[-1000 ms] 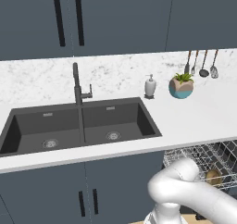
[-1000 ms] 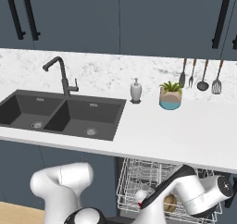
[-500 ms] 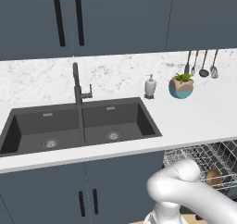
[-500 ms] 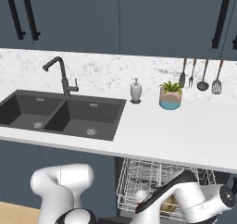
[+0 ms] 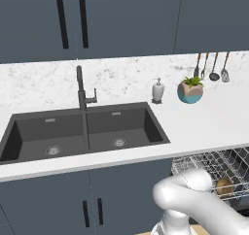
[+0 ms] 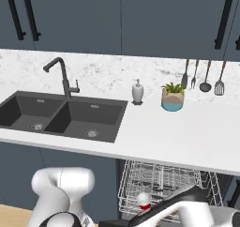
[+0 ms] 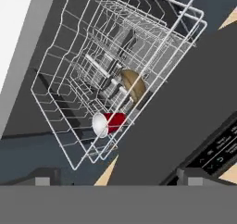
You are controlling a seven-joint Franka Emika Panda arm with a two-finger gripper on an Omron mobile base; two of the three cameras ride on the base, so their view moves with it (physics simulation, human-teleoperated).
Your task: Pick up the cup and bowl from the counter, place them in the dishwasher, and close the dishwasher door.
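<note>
Cup and bowl sit racked; my jaws' spread I cannot tell; pushing the door carelessly could snag the rack.

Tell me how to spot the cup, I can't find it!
Look below the white counter, where the dishwasher's silver wire rack is pulled out. Near the rack's front edge the cup stands upright, its pale round end facing up. Its body is red, unlike the brown bowl lying beside it in the rack.
</note>
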